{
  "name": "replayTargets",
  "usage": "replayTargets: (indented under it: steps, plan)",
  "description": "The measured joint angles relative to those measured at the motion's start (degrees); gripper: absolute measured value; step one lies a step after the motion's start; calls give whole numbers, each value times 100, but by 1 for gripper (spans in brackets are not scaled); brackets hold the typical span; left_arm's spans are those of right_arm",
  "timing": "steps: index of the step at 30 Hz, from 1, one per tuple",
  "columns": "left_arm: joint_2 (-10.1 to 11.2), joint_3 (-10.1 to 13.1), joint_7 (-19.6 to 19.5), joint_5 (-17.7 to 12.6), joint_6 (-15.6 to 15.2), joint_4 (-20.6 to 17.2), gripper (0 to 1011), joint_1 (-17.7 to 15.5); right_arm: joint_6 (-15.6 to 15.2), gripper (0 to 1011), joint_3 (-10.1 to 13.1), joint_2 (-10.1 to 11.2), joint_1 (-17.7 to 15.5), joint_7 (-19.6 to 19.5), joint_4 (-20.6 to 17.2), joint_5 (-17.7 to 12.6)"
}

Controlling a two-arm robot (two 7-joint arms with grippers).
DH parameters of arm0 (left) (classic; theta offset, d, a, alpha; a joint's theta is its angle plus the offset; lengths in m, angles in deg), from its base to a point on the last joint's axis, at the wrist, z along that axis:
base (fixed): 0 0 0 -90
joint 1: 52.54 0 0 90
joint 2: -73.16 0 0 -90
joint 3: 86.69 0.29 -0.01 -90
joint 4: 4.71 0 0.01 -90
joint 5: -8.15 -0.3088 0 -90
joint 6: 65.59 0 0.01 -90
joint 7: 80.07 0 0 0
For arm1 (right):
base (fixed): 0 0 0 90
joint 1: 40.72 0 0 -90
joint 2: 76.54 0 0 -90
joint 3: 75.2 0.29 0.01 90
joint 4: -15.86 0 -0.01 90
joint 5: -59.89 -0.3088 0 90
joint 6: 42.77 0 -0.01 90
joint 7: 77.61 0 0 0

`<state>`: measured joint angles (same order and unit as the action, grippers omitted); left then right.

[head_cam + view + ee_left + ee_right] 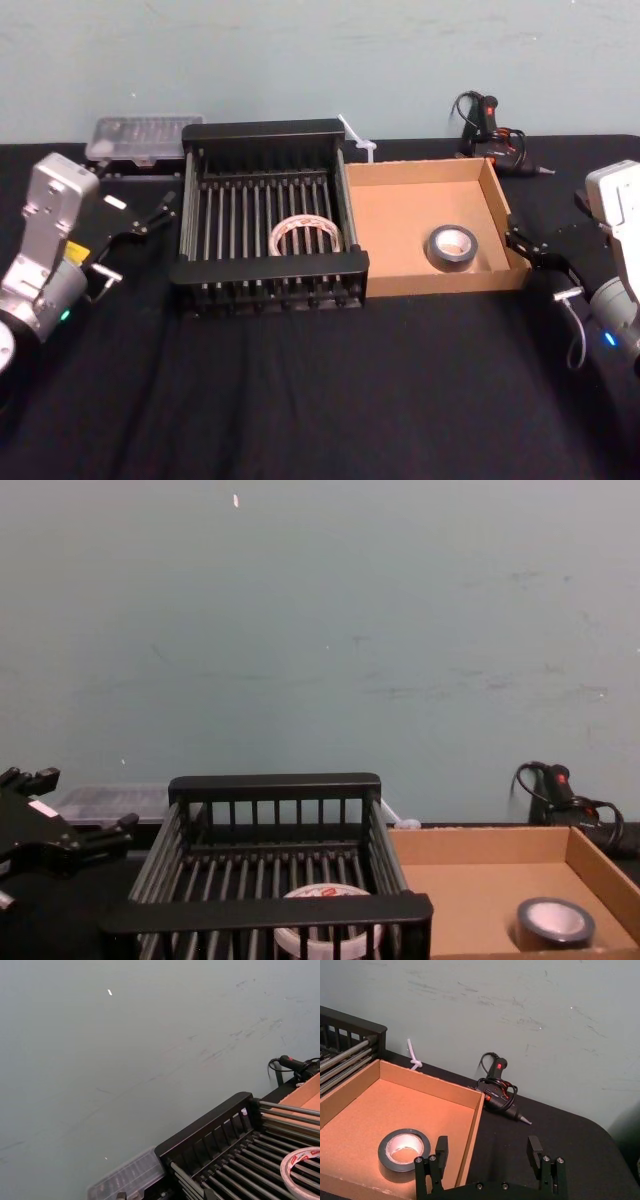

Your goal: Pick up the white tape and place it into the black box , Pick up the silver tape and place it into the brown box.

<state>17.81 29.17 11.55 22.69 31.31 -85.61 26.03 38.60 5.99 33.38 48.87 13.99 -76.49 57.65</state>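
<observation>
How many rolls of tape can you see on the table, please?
2. The white tape lies inside the black box; the silver tape lies inside the brown box, near its right wall. None appears hidden.

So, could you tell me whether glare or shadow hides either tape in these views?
Head view: no glare; the white tape in the black box and the silver tape in the brown box are evenly lit. Chest view: the black box's near rim, not shadow, crosses the white tape.

wall (320,610): pale grey-green, scuffed | table (320,400): black cloth cover
</observation>
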Motion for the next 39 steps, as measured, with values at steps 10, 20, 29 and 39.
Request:
replayTargets:
  steps: [10, 20, 29, 39]
  plan:
    - [0, 0, 0, 0, 0, 0, 1001, 0, 6, 1002, -8, 6, 0, 1, 4, 0]
    - [0, 0, 0, 0, 0, 0, 1001, 0, 11, 1002, -12, 9, 0, 1, 9, 0]
    - [0, 0, 0, 0, 0, 0, 1001, 0, 12, 1002, -12, 9, 0, 2, 9, 0]
    - [0, 0, 0, 0, 0, 0, 1001, 0, 12, 1002, -12, 9, 0, 1, 9, 0]
